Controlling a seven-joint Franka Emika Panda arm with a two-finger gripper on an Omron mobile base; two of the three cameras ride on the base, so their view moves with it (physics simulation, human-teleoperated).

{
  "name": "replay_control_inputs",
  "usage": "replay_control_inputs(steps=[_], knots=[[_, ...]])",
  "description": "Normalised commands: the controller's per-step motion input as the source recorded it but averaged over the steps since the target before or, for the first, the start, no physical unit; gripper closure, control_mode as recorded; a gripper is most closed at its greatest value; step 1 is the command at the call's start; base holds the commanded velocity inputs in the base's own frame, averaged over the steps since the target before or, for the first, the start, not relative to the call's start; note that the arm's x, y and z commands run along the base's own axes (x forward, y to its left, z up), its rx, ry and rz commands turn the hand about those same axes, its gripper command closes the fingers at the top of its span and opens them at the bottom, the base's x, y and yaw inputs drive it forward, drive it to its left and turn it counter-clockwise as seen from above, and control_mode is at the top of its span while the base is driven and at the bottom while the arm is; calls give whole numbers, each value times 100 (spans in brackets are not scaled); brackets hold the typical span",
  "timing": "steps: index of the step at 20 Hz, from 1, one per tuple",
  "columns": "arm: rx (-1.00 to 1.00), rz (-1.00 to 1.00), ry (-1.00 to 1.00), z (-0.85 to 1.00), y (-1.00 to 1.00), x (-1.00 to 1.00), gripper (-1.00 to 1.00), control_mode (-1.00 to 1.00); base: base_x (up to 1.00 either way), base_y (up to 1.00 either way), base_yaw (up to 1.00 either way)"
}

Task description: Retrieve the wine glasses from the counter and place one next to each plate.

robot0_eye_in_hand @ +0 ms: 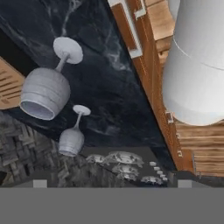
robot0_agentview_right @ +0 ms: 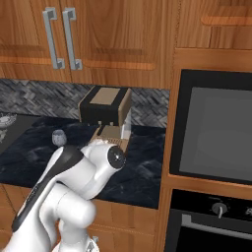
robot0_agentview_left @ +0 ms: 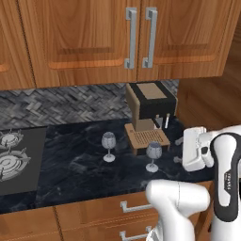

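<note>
Wine glasses (robot0_agentview_left: 108,146) (robot0_agentview_left: 153,156) stand upright, apart, on the black worktop (robot0_agentview_left: 70,164); the end effector (robot0_agentview_left: 181,150), right of them, is open and empty.

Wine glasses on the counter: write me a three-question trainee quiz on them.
1. How many wine glasses stand on the counter?
2. True or false: both glasses are upright.
3. Which sits nearer the coffee machine's tray: A) right glass B) left glass?

Key: 1. Two. 2. True. 3. A; the gripper, open, holds neither.
</note>
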Motion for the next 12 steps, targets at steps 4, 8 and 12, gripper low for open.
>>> replay_control_inputs(steps=[4,8,12], knots=[[20,0,2,-34,0,1,-100,-100,0,0,0],[20,0,9,-23,-12,10,-100,-100,0,0,0],[15,0,17,-30,-2,27,-100,-100,0,0,0]])
